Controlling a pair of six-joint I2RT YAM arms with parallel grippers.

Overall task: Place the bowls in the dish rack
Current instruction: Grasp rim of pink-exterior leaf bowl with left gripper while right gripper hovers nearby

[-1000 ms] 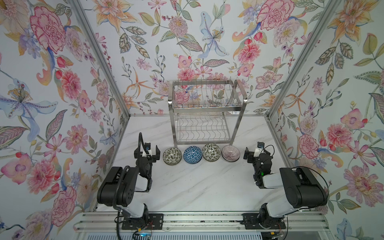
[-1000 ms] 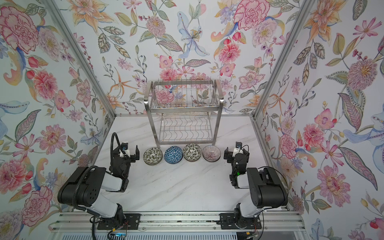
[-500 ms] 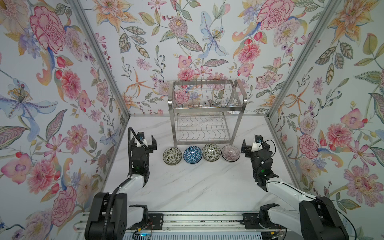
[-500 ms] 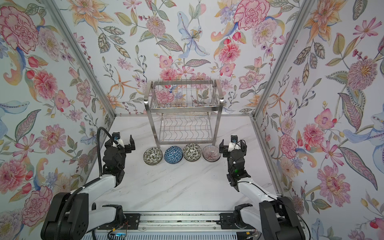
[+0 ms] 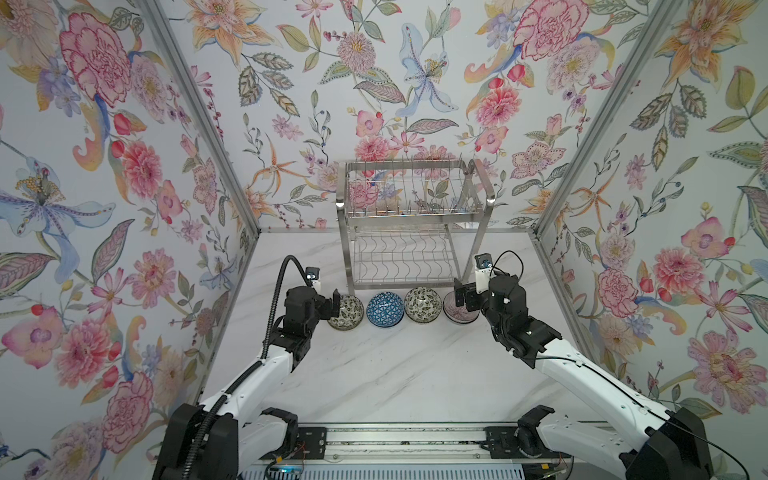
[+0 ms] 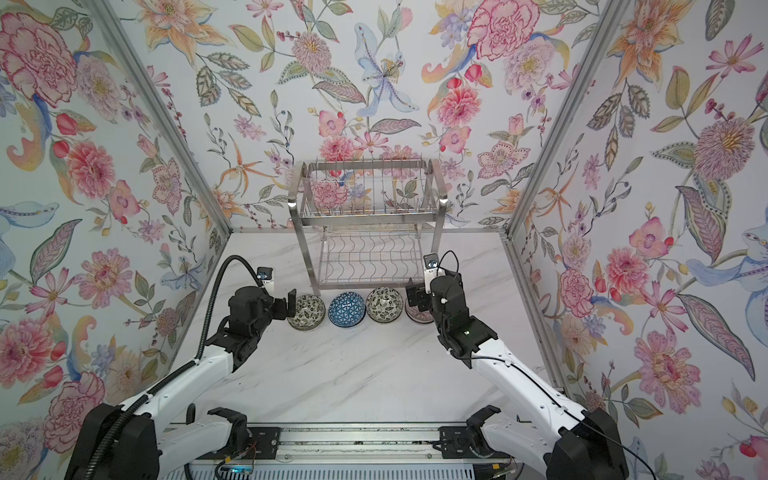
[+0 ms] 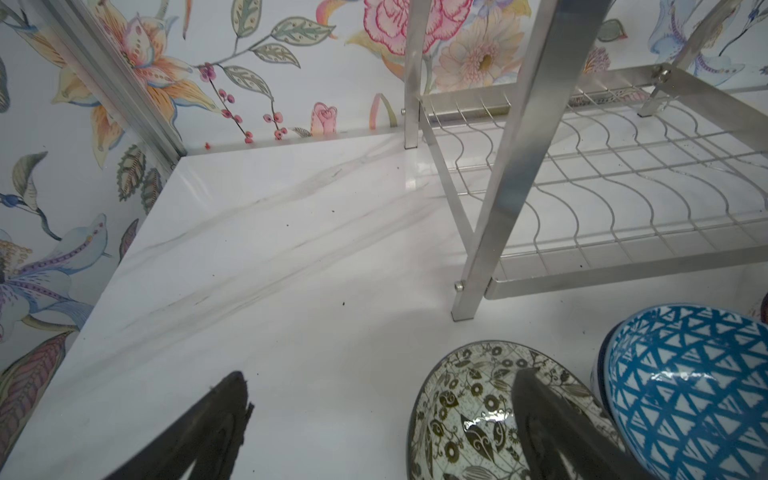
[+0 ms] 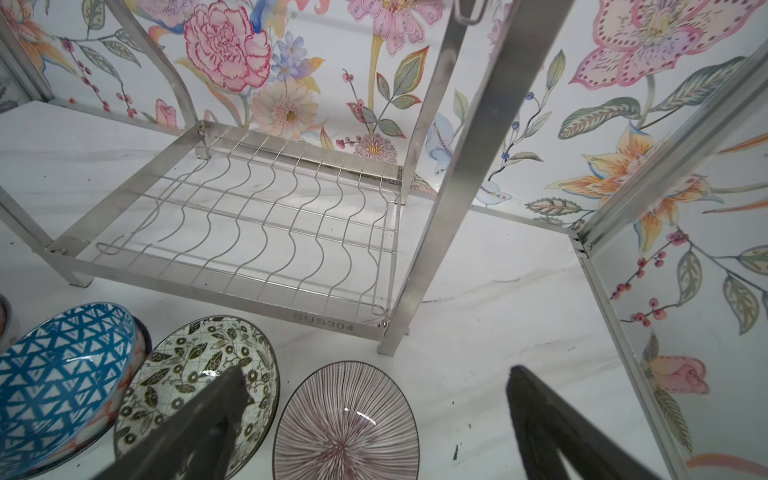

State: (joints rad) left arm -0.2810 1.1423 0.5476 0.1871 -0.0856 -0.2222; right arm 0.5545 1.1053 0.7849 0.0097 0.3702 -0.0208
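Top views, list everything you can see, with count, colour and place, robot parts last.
dish rack: one, shiny steel, empty, back centre of the table.
leafy bowls: two, black-and-cream, first and third in the row before the rack.
blue bowl: one, blue-white triangles, second in row.
purple bowl: one, purple stripes, right end.
table: one, white marble.
walls: three, floral.
left arm: one, white-black, jaws open at the first leafy bowl.
right arm: one, white-black, jaws open at the purple bowl.
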